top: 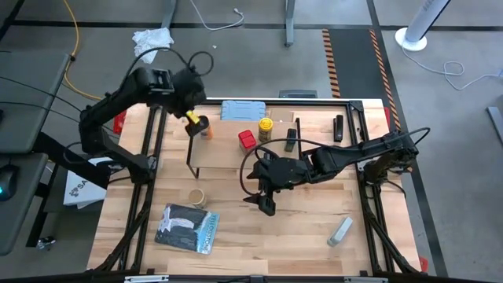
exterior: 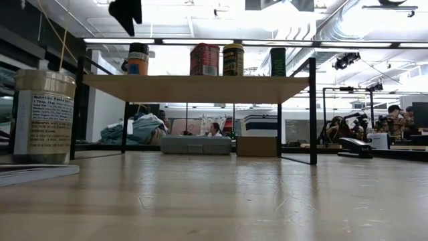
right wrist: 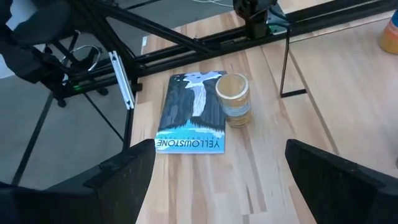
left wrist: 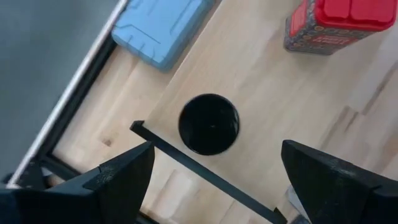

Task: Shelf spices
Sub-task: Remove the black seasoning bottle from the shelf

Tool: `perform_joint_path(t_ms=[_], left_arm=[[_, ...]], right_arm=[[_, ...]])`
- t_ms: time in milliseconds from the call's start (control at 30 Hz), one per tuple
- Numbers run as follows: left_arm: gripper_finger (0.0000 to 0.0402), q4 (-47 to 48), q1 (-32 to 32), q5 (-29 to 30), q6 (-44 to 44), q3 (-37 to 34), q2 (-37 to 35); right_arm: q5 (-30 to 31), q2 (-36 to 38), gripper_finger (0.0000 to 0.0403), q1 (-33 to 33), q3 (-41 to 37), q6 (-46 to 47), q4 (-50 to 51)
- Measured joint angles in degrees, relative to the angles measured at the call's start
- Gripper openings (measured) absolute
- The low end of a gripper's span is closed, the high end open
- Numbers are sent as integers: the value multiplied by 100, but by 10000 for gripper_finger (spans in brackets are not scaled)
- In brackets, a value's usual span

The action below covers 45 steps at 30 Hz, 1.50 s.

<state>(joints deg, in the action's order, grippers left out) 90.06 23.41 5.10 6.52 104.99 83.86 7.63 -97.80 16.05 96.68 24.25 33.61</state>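
Four spices are seen on the shelf point(exterior: 194, 88) in the low view: amber jar point(exterior: 138, 59), red tin point(exterior: 204, 59), yellow jar point(exterior: 233, 59), and a dark tin point(exterior: 277, 61). One tan cylinder point(right wrist: 233, 99) is left on the table point(top: 267, 236), near-left, beside a book point(right wrist: 191, 113). Left pincer point(left wrist: 214, 180) is held open just above the amber jar's cap; right pincer point(right wrist: 217, 177) is open, empty, facing the cylinder. Risk: cylinder tipped if approached too low, or jar knocked by the left arm. Dark tin's shape can't be made out.
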Motion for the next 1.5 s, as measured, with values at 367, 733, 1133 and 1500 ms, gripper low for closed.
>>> perform_joint_path(t_ms=[367,733,1133,1500], left_arm=[[349,-9,305,-183,-183,0,609],[349,-5,303,-32,-12,-4,1090],[349,1,131,-242,541,-605,949],[349,-151,93,202,537,-1259,539]], right_arm=[[-2,-2,355,0,0,188,-3],[-17,-2,355,5,0,426,-2],[-15,-2,355,20,0,579,4],[-15,-4,355,7,0,579,-5]])
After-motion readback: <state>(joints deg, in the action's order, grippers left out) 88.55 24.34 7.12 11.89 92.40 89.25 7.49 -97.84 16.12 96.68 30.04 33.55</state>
